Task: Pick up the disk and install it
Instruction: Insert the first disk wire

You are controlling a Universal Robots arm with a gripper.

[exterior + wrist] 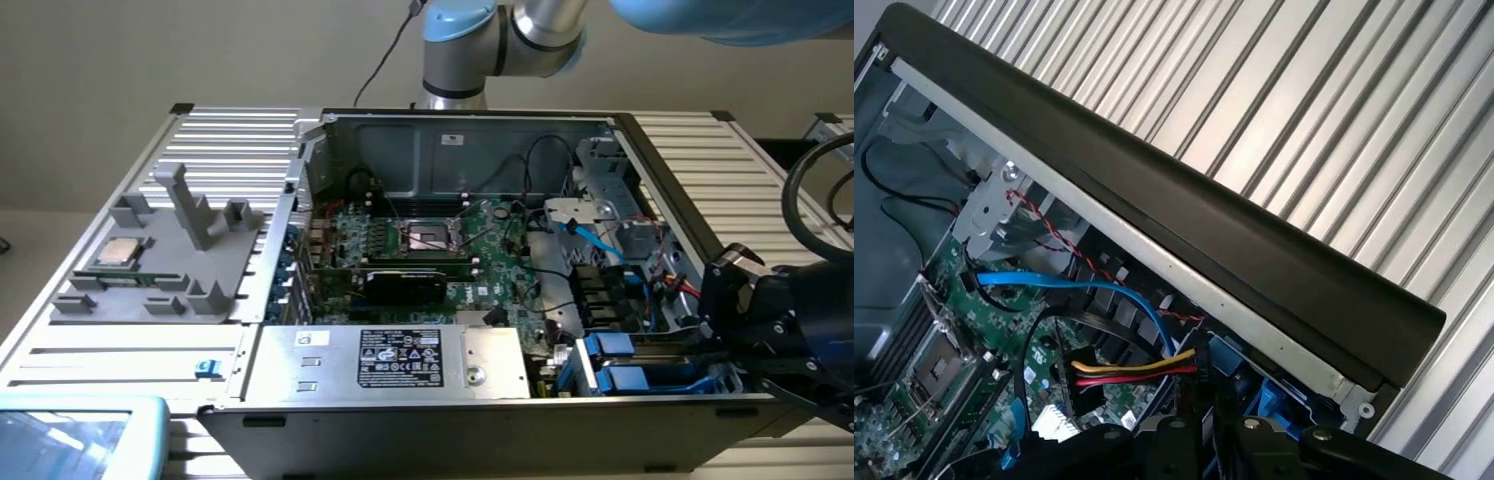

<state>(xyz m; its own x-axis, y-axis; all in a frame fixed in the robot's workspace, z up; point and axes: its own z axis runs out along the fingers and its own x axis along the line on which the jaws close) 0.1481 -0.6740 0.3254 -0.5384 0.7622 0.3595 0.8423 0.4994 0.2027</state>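
An open computer case (461,130) lies on a ribbed metal table. In its drive bay, at the corner on the exterior view's right, two blue carrier ends show; I take the one with the long blue rail to be the disk (651,380). Its metal face is hidden. My gripper (721,345) is a black body just outside the case wall beside this bay, reaching in at the blue carrier. In the wrist view the gripper (1209,425) hangs over blue plastic (1274,400), next to the case's black rim (1184,230).
A silver power supply box with a black sticker (400,360) sits beside the bay. Blue, yellow and red cables (1124,365) cross above the motherboard (427,250). A grey fixture holding a small silver chip (118,252) lies at the exterior view's left. A black cable loop (807,200) hangs at the right.
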